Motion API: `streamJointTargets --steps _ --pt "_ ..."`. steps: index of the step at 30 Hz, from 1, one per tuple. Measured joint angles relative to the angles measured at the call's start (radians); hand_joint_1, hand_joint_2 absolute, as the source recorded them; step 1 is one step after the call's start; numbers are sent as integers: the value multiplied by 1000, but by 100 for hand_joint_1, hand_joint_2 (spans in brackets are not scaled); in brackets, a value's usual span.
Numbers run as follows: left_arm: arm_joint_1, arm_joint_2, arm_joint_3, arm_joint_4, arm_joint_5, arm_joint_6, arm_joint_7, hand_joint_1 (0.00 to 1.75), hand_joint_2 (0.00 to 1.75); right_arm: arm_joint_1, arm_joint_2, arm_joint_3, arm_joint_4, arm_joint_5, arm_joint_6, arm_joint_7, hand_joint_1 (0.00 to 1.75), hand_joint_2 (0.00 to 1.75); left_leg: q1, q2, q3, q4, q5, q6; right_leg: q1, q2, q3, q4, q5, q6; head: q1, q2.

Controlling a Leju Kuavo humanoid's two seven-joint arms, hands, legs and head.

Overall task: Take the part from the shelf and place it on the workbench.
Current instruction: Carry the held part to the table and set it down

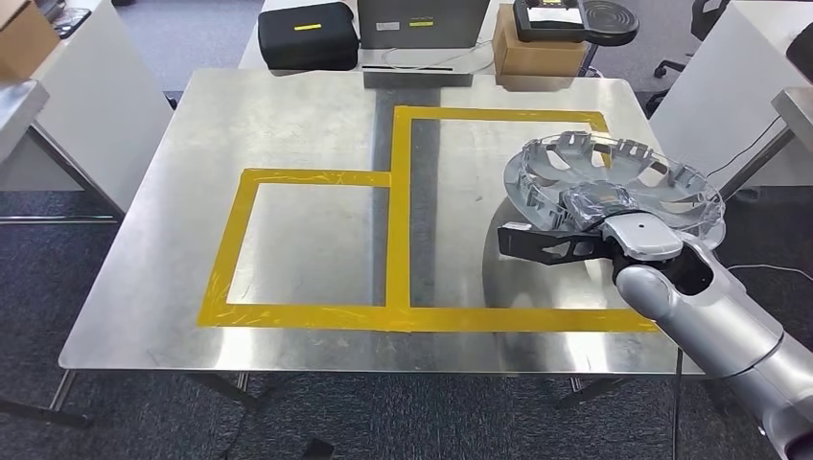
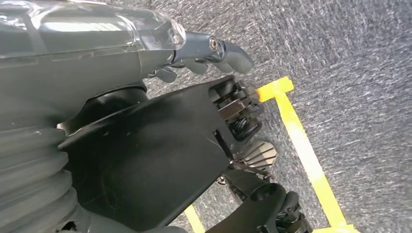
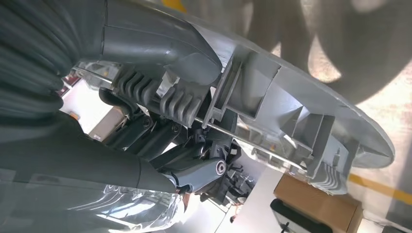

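The part (image 1: 614, 177) is a round silver-grey disc with ribbed tabs around its rim. My right hand (image 1: 594, 230) grips it at its near edge and holds it tilted just above the right side of the steel workbench (image 1: 307, 125), over the larger yellow-taped rectangle (image 1: 499, 115). In the right wrist view the thumb (image 3: 165, 48) presses on the part's rim (image 3: 301, 111) and the dark fingers curl beneath it. My left hand (image 2: 204, 53) hangs over the carpet floor with its fingers open and nothing in them.
A smaller yellow-taped rectangle (image 1: 307, 244) marks the workbench's left half. Behind the far edge stand a black case (image 1: 307, 36), a grey box (image 1: 422, 24) and a cardboard box (image 1: 537, 53). White tables flank both sides. Yellow floor tape (image 2: 301, 131) runs under my left arm.
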Motion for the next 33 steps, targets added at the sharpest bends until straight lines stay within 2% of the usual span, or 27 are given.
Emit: streamJointTargets --steps 7,13,25,33 --pt "0 0 0 0 1 0 -9 0 175 -28 1 56 25 -13 -9 0 175 175 0 0 0 0 0 0 0 0 0 0 0 0 0 0" --pt "0 0 0 0 1 1 -13 0 175 -52 8 106 45 -60 -63 -15 175 175 0 2 0 0 0 0 0 0 0 0 0 0 0 0" --pt "0 0 0 0 -3 4 -20 0 175 -96 63 204 71 -90 -108 -71 175 175 0 7 1 0 0 0 0 2 0 0 0 0 0 0" --pt "0 0 0 0 -4 6 -21 0 175 -112 97 259 84 -90 -116 -79 175 175 0 7 1 0 0 0 0 2 0 0 0 0 0 0"
